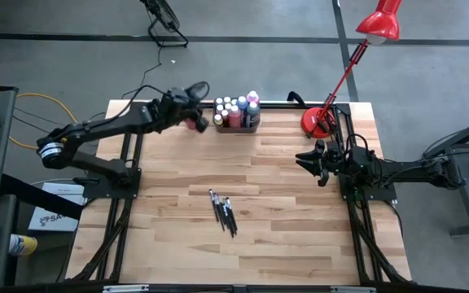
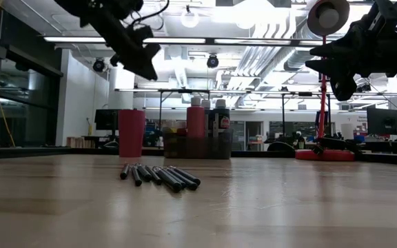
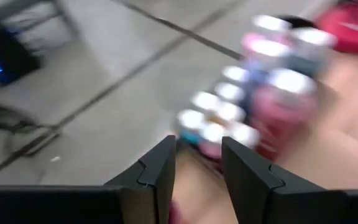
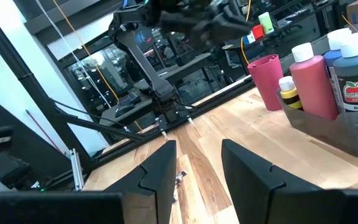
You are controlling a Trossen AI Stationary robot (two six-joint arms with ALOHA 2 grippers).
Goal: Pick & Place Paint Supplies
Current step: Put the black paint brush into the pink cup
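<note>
- Dark fingers of our left gripper point(image 1: 195, 88) stand apart with nothing between them, hovering above the red cup point(image 1: 193, 124) at the far edge of the surface point(image 1: 300, 236), just beside the grey tray point(image 1: 236, 128).
- Our right gripper point(image 1: 313, 163) waits over the right side, fingers parted and empty.
- Paint bottles point(image 1: 233, 111) stand packed in the tray.
- Paintbrushes point(image 1: 223, 212) lie loose mid-surface; we judge them light, stiff, slim and prone to roll, best pinched mid-handle.
</note>
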